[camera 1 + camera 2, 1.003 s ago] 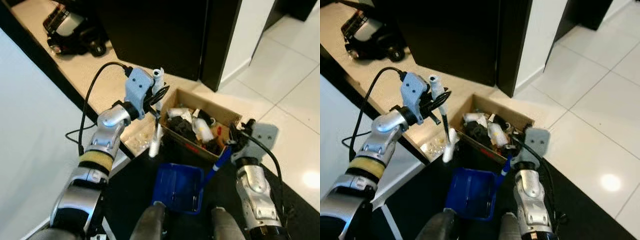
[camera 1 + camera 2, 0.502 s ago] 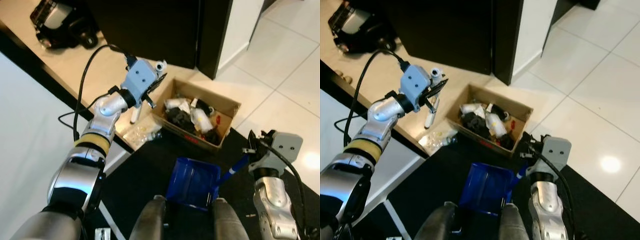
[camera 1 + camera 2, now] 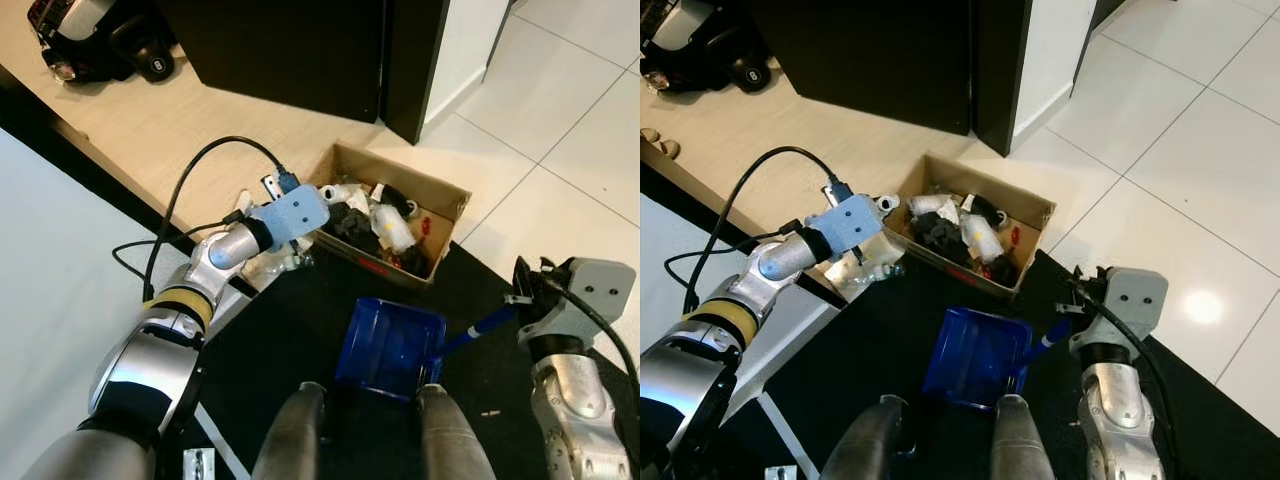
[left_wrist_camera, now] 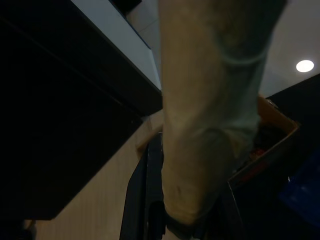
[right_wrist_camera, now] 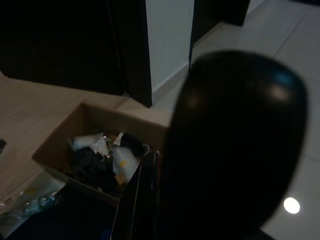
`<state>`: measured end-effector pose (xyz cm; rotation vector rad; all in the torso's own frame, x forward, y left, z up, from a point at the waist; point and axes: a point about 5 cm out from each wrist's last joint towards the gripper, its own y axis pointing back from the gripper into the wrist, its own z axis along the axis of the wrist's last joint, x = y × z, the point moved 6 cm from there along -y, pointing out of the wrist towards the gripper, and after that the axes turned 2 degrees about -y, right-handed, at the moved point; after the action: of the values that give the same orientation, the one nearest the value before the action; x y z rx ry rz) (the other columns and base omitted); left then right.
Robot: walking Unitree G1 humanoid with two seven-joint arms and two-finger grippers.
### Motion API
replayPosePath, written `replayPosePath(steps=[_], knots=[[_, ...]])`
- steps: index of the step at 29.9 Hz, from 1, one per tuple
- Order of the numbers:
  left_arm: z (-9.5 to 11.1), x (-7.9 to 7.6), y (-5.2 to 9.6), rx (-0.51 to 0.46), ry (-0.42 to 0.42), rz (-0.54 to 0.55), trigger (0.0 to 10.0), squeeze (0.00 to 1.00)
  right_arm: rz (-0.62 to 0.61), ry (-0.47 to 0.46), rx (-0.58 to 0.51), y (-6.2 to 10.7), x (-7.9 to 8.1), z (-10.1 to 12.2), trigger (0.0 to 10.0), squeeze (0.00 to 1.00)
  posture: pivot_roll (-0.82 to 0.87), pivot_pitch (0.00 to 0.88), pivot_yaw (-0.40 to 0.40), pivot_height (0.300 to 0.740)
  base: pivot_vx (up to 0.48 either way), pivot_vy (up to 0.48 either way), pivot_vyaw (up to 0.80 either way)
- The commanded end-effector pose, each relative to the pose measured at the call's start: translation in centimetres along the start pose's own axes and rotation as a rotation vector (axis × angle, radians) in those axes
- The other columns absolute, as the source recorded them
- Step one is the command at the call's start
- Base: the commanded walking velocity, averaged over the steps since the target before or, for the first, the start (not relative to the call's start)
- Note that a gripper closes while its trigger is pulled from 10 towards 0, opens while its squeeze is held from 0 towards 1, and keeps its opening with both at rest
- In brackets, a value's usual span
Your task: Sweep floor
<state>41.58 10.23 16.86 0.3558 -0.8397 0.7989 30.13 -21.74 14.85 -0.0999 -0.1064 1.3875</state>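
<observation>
Holding dustpan: right gripper (image 3: 522, 297) has its fingers clamped on the blue dustpan (image 3: 390, 346) handle, near the cardboard box (image 3: 385, 210)
Brush: pale brush (image 4: 210, 125) gripped by left gripper (image 3: 872, 232), beside box
Box: full of trash

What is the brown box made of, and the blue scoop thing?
The brown box looks like cardboard: dull tan walls, thin raw edges, folded corners, no shine. The blue scoop, a dustpan, looks like hard plastic: one even bright blue, smooth and a little glossy, with moulded straight walls. Its handle is the same blue, so probably plastic too.
</observation>
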Motion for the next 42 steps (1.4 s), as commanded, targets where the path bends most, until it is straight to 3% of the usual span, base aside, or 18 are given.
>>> replayPosePath(steps=[1,8,10,14,17,18,19,22,26,31,35,37,40,42], knots=[[-1.5,0.2,1.3,0.048,-0.051,0.007,10.0,0.18,-0.010,0.010,-0.003,0.4,-0.6,0.7,10.0,0.00,-0.14,0.477,0.088,0.740,0.000,0.000,0.00],[-2.4,1.5,1.7,0.103,-0.057,0.074,10.0,0.17,-0.008,0.021,-0.008,0.6,-1.0,1.8,10.0,0.00,-0.16,0.510,0.076,0.740,0.000,0.000,0.00],[-3.3,2.8,2.2,0.147,0.008,0.147,10.0,0.17,-0.009,0.029,-0.005,0.8,-1.3,2.2,10.0,0.00,-0.16,0.523,0.069,0.740,0.000,0.000,0.00],[-3.9,3.4,2.7,0.173,0.054,0.192,10.0,0.17,-0.009,0.030,-0.002,0.9,-1.5,2.3,10.0,0.00,-0.16,0.529,0.065,0.740,0.000,0.000,0.00],[-5.0,4.0,3.5,0.214,0.137,0.250,10.0,0.17,-0.009,0.032,-0.001,0.9,-1.5,2.4,10.0,0.00,-0.16,0.531,0.064,0.740,0.000,0.000,0.00],[-6.0,4.1,4.1,0.247,0.224,0.282,10.0,0.16,-0.007,0.033,0.000,0.8,-1.5,2.5,10.0,0.00,-0.16,0.530,0.062,0.740,0.000,0.000,0.00],[-6.0,4.1,4.1,0.247,0.224,0.282,10.0,0.16,-0.007,0.033,0.000,0.8,-1.5,2.5,10.0,0.00,-0.16,0.530,0.062,0.740,0.000,0.000,0.00],[-8.0,3.7,5.7,0.302,0.438,0.313,10.0,0.15,-0.004,0.032,-0.004,0.4,-1.5,2.9,10.0,0.00,-0.15,0.522,0.063,0.740,0.000,0.000,0.00],[-8.7,3.7,6.7,0.313,0.502,0.301,10.0,0.15,-0.003,0.029,-0.008,0.1,-1.5,3.1,10.0,0.00,-0.14,0.514,0.064,0.740,0.000,0.000,0.00],[-8.4,3.9,6.7,0.272,0.585,0.258,10.0,0.15,-0.003,0.022,-0.009,-0.3,-1.5,3.1,10.0,0.00,-0.13,0.504,0.064,0.740,0.000,0.000,0.00],[-7.0,3.7,5.8,0.181,0.646,0.170,10.0,0.16,0.000,0.017,-0.014,-0.6,-1.4,3.2,10.0,0.00,-0.12,0.492,0.066,0.740,0.000,0.000,0.00],[-5.3,3.0,4.8,0.089,0.687,0.071,10.0,0.16,0.000,0.015,-0.013,-0.9,-1.4,3.1,10.0,0.00,-0.10,0.480,0.067,0.740,0.000,0.000,0.00],[-4.2,2.5,4.1,0.034,0.699,0.016,10.0,0.16,0.000,0.012,-0.012,-1.0,-1.4,3.0,10.0,0.00,-0.10,0.473,0.068,0.740,0.000,0.000,0.00],[-2.2,1.7,3.2,-0.066,0.714,-0.076,10.0,0.16,-0.001,0.006,-0.008,-1.3,-1.3,2.7,10.0,0.00,-0.08,0.460,0.074,0.740,0.000,0.000,0.00]])
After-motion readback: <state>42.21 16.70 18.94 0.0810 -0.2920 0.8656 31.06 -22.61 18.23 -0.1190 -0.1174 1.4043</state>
